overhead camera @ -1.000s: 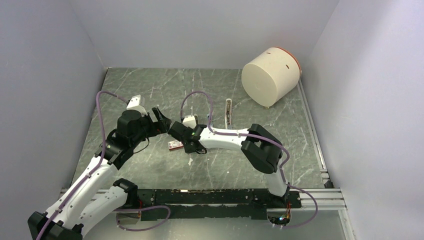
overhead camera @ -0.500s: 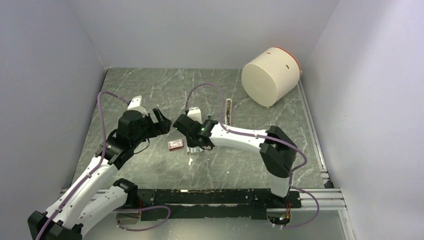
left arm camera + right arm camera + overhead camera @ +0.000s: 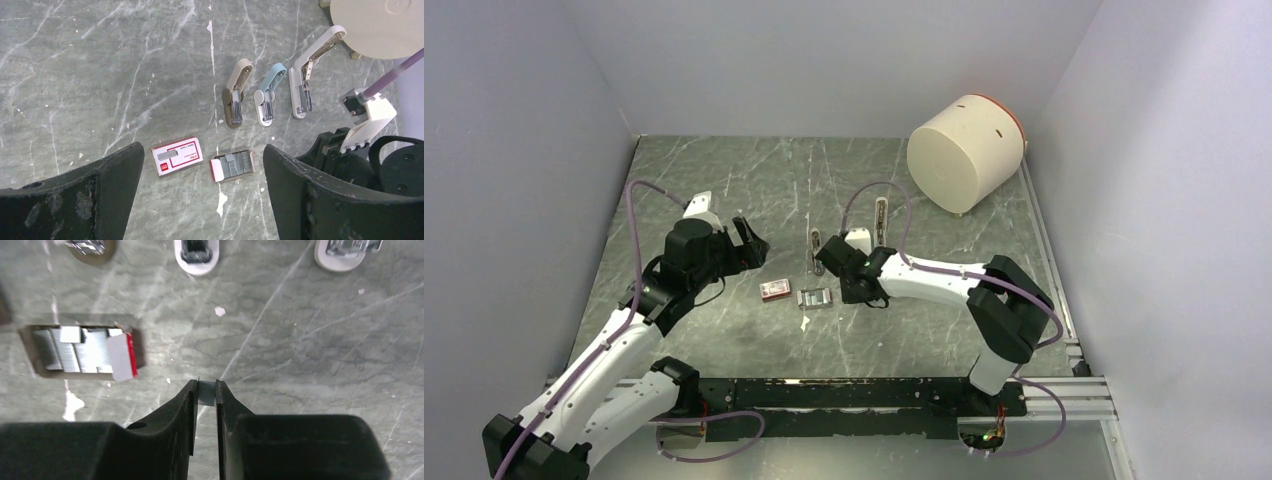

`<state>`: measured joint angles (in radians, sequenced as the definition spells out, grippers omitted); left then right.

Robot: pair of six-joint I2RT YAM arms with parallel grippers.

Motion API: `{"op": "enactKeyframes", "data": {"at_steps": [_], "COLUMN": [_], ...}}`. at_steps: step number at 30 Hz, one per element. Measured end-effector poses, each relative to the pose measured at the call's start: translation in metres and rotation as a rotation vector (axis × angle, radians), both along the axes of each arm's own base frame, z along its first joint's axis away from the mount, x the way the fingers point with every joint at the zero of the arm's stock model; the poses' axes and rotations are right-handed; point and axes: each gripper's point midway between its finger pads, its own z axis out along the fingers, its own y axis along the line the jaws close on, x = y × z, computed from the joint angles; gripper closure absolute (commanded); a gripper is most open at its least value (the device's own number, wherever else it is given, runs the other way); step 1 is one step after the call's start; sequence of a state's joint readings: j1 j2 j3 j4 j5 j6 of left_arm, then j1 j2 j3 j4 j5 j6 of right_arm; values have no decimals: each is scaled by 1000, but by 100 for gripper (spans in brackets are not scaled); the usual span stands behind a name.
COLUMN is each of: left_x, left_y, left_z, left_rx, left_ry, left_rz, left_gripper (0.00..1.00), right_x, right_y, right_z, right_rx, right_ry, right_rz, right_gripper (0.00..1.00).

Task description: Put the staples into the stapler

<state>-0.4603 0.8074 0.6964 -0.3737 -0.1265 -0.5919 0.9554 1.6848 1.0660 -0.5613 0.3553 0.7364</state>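
The staples (image 3: 234,164) lie as grey strips in a small open tray with a red end (image 3: 814,298), also seen in the right wrist view (image 3: 80,351). My right gripper (image 3: 207,390) is shut on one short grey staple strip, just right of the tray (image 3: 832,258). Three staplers lie open beyond it: a beige stapler (image 3: 235,95), a blue stapler (image 3: 266,93) and a white stapler (image 3: 311,70). Left of the tray, my left gripper (image 3: 202,156) hangs open and empty above the table (image 3: 749,245).
A red-and-white staple box (image 3: 177,155) lies left of the tray (image 3: 773,289). A large cream drum (image 3: 964,152) lies on its side at the back right. Grey walls close in the marble table on three sides.
My right arm has swung right from over the tray, uncovering it, still pinching the strip. My left gripper has stayed open and shifted only slightly.
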Motion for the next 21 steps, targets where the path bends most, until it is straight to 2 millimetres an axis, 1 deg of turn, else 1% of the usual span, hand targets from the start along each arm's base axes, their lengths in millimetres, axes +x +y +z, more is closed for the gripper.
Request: {"op": "enactKeyframes", "data": {"at_steps": [3, 7, 10, 13, 18, 21], "left_x": [0, 1, 1, 1, 1, 1], "left_y": [0, 0, 0, 0, -1, -1], "left_z": [-1, -2, -4, -4, -4, -4], "left_rx": [2, 4, 5, 7, 7, 7], "left_ry": [4, 8, 11, 13, 13, 13], "left_rz": [1, 1, 1, 1, 0, 0], "left_gripper": [7, 7, 7, 7, 7, 7], "right_x": [-8, -13, -13, -13, -13, -12], "right_y": [-6, -5, -4, -1, -1, 0], "right_z": [-11, -17, -19, -22, -28, -28], "right_rx": [-11, 0, 10, 17, 5, 7], "right_ry": [29, 47, 52, 56, 67, 67], "right_rz": [10, 31, 44, 60, 64, 62], "right_gripper": [78, 77, 76, 73, 69, 68]}}
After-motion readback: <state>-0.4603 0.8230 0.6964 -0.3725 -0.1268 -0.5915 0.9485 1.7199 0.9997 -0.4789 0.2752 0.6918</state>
